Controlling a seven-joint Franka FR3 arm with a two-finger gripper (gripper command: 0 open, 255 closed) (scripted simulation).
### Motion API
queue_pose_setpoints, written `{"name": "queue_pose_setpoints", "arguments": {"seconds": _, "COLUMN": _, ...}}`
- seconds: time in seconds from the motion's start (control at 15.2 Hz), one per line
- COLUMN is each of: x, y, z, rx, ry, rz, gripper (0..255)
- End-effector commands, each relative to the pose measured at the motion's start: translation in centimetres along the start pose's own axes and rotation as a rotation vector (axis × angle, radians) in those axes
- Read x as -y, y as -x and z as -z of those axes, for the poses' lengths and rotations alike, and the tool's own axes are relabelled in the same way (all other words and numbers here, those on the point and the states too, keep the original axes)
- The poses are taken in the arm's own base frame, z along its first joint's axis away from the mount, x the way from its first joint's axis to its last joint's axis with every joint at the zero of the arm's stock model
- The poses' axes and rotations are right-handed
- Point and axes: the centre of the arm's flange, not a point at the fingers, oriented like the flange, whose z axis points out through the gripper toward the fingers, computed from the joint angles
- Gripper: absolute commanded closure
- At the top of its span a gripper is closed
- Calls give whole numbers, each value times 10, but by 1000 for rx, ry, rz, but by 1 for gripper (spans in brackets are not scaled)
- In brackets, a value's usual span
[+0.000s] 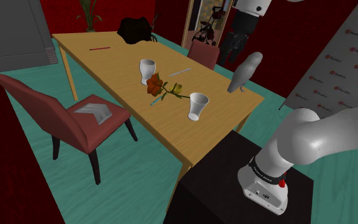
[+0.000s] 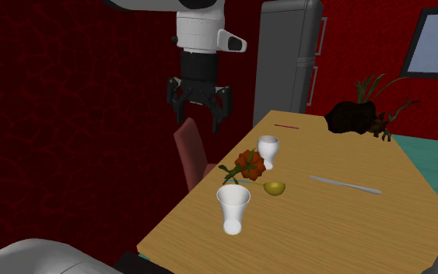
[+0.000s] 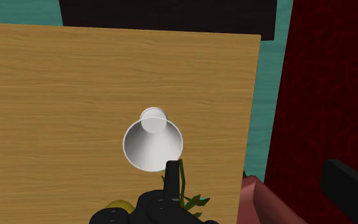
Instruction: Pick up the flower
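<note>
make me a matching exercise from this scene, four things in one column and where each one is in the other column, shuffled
Things
1. orange-red flower with a green stem
2. thin red stick
3. flat grey object
4. all-black two-finger gripper

Places
a. on the seat of the red chair
b. up in the air, fingers apart
c. lying on the wooden table between the two white goblets
d. on the table at the end by the black heap

Pairs: 1-c, 2-d, 3-a, 4-b
</note>
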Motion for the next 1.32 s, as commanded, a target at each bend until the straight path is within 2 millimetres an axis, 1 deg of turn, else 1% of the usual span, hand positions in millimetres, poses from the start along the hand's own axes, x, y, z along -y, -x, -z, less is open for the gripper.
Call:
{"name": "queue_pose_setpoints", "arguments": {"seconds": 0.0, "x": 0, "y": 0, "z": 0, "rx": 0, "ry": 0, "rz": 0, "gripper": 0}}
{"name": "queue_pose_setpoints", "arguments": {"seconds": 0.59, "x": 5, "y": -104, "z": -77, "rx": 86, "ry": 83, "rz": 18, "gripper": 0}}
{"name": "queue_pose_setpoints", "arguments": {"seconds": 1.25, "x": 5, "y": -211, "z": -174, "rx": 181, "ry": 176, "rz": 38, "gripper": 0}}
